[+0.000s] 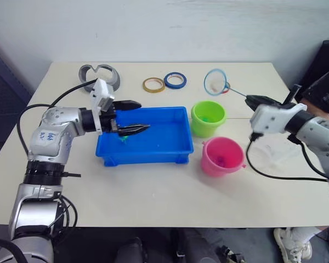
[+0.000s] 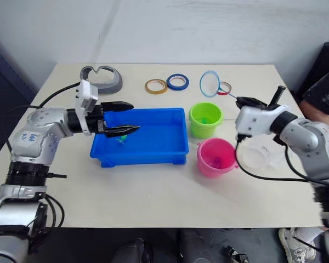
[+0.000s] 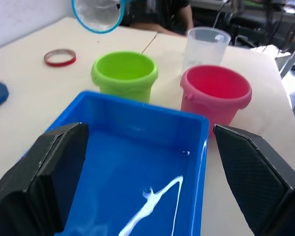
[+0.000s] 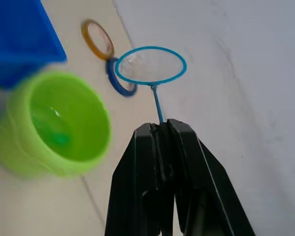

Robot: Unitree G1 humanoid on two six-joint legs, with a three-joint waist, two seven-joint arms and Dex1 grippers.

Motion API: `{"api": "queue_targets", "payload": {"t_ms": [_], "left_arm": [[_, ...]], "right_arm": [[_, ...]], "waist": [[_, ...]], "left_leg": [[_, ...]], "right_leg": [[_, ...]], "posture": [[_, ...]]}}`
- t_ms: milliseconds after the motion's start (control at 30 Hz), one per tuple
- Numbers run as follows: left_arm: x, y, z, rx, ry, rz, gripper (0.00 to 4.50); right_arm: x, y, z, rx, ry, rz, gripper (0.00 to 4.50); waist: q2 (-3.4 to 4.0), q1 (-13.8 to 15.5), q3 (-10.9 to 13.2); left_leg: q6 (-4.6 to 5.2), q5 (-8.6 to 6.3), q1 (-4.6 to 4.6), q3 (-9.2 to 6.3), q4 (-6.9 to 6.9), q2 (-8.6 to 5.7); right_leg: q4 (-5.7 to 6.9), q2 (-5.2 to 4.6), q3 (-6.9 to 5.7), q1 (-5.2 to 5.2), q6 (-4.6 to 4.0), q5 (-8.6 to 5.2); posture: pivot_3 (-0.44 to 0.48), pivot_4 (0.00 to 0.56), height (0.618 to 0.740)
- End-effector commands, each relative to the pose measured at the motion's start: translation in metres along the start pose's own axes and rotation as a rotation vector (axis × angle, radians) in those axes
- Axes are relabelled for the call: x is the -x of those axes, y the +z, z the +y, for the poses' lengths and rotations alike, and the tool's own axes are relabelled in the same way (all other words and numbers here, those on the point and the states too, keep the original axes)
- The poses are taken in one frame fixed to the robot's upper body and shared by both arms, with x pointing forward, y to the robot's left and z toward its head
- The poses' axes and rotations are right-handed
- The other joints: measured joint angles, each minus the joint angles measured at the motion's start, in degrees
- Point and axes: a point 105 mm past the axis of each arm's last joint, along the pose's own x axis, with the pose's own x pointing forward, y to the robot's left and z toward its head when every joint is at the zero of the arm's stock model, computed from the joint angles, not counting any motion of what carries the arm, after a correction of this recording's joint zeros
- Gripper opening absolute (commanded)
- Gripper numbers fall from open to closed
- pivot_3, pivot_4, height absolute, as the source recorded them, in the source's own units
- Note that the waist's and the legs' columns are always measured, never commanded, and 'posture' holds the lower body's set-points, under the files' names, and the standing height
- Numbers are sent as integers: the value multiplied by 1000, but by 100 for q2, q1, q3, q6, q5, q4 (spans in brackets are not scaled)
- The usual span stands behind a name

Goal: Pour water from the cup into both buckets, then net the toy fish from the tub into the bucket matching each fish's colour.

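Net: small round hoop with light blue rim and thin light blue handle (image 1: 215,81), held above the table at 12 o'clock of the lime green plastic bucket (image 1: 208,118).
Right gripper (image 4: 163,129): fingers closed on the net's handle.
Left gripper (image 1: 132,116): fingers spread wide over the shallow bright blue plastic tub (image 1: 153,143).
Bright pink plastic bucket (image 1: 222,156): at 5 o'clock of the green one.
Clear plastic cup (image 2: 260,153): at 3 o'clock of the pink bucket.
Green toy fish (image 1: 123,138): in the tub, under the left gripper.
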Motion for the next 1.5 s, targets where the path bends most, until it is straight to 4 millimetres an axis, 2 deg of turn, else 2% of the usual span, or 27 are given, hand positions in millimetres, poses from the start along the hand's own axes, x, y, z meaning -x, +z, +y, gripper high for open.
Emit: {"api": "queue_targets", "payload": {"t_ms": [33,167,300,400,500,600,800,933,1200,1233,1300,1500], "left_arm": [[32,4,-2,-46,60,45,4433],[67,-7,-14,-20,114,130,4433],[110,-10,-23,1,232,214,4433],[123,-7,-26,-3,285,226,4433],[131,-3,-27,-1,334,217,4433],[133,-3,-30,2,353,218,4433],[131,-2,-32,3,357,211,4433],[130,0,-31,3,361,204,4433],[123,0,-24,-1,352,189,4433],[122,0,-23,-1,351,188,4433],[120,1,-21,-5,342,183,4433],[110,4,-18,-15,307,162,4433]], "right_arm": [[-8,34,18,-221,148,-106,0],[-26,53,56,-313,325,-142,0],[-58,58,93,-191,414,-156,0],[-74,54,105,-62,429,-166,0],[-91,50,119,-29,444,-172,0],[-107,45,133,74,448,-169,0],[-123,47,135,157,396,-196,0],[-122,49,131,115,393,-201,0],[-119,44,155,108,487,-189,0],[-119,45,158,98,496,-190,0],[-119,52,162,-35,506,-194,0],[-107,60,157,-340,543,-172,0]], "waist": [[0,0,0],[0,31,0],[-2,15,-1],[-2,57,-1],[-5,59,-2],[-9,19,-5],[-9,-99,-5],[-9,-144,-5],[-9,-143,-5],[-9,-146,-5],[-9,-142,-5],[-10,-103,-6]], "left_leg": [[0,0,0,-1,0,0],[2,-1,-1,-3,-5,-1],[4,-2,-2,-4,-12,-2],[7,-4,-3,-4,-12,-6],[14,-8,-10,-9,-12,-11],[19,-11,-11,-7,-13,-11],[17,-10,-10,-7,-15,-11],[15,-9,-9,-7,-16,-9],[12,-7,-8,-7,-18,-10],[12,-7,-8,-7,-18,-9],[12,-7,-8,-7,-18,-9],[12,-7,-9,-8,-18,-9]], "right_leg": [[-1,0,0,0,0,0],[-8,-1,0,1,0,0],[-16,-2,-1,0,-1,0],[-23,-5,-2,0,-1,0],[-39,-11,-9,3,-1,0],[-45,-12,-8,3,-1,0],[-40,-12,-9,2,-1,0],[-37,-11,-9,2,-1,0],[-37,-10,-9,2,-1,0],[-37,-10,-9,2,-1,0],[-37,-10,-9,2,-1,0],[-35,-11,-9,2,-1,0]], "posture": [[0,150,740],[0,150,740],[0,150,740],[0,150,740],[0,150,740],[0,150,740],[0,150,740],[0,150,740],[0,150,740],[0,150,740],[0,150,740],[0,150,740]]}}
